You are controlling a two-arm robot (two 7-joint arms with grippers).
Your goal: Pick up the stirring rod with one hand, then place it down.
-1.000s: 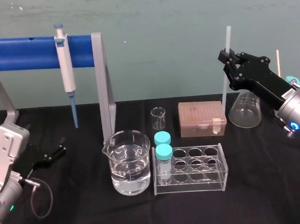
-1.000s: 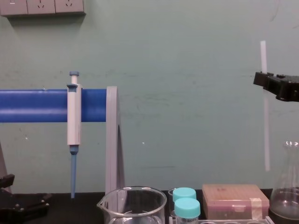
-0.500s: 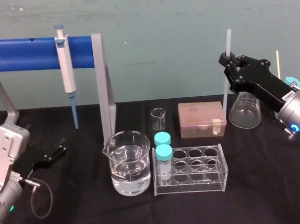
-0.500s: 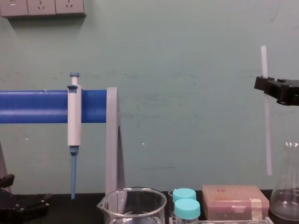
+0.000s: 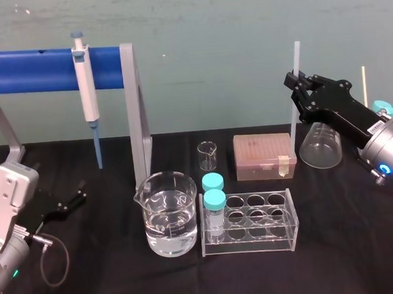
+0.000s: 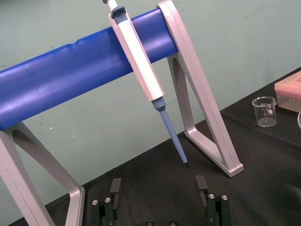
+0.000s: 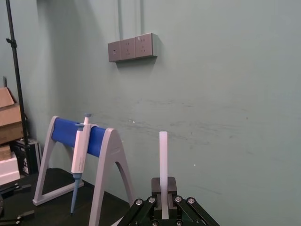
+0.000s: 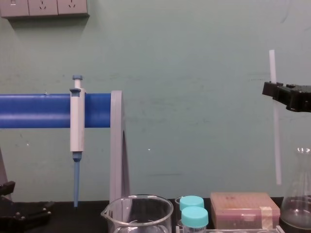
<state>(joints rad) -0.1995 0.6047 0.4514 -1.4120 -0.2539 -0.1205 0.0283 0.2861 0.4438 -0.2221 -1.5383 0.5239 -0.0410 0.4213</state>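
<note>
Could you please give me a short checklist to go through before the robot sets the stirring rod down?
1. Grip: right gripper shut on the stirring rod, above its middle: ok.
2. Rod attitude: nearly upright, lower end hanging free in the chest view: ok.
3. Clearance from the flask and tip box: the rod end hangs between them, gap in depth: cannot tell.
4. Landing spot: bare black table in front of the flask: ok.
5. Left gripper: parked open at the far left, out of the way: ok.
</note>
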